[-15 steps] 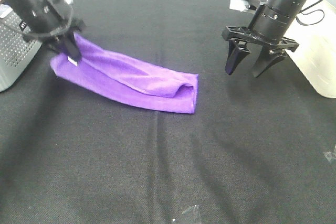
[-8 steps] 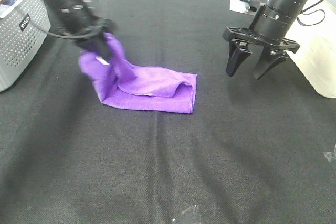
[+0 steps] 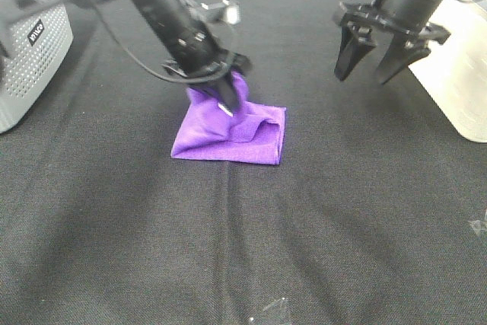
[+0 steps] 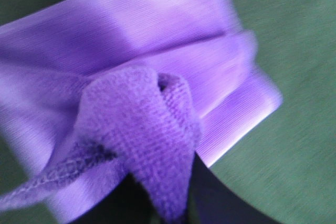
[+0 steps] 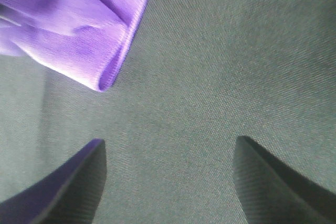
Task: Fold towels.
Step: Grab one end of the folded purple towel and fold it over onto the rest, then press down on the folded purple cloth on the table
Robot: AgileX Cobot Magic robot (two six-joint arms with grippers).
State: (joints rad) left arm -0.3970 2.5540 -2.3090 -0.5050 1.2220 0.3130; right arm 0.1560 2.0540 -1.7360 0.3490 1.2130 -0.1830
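The purple towel (image 3: 228,133) lies bunched in a folded heap near the middle of the black table. My left gripper (image 3: 227,102) is shut on one end of it and holds that end lifted over the rest of the cloth. In the left wrist view the pinched fold of towel (image 4: 152,129) fills the frame, with more purple cloth beneath. My right gripper (image 3: 374,60) hangs open above the table to the right of the towel, holding nothing. The right wrist view shows its two fingertips (image 5: 79,182) wide apart and a towel corner (image 5: 100,51) beyond them.
A grey perforated basket (image 3: 30,58) stands at the left edge of the table. A white container (image 3: 460,81) sits at the right edge. A scrap of clear plastic (image 3: 272,310) lies near the front edge.
My left gripper has carried the held towel end far to the right, over the rest of the cloth, shortening the towel into a heap. My right gripper has risen slightly.
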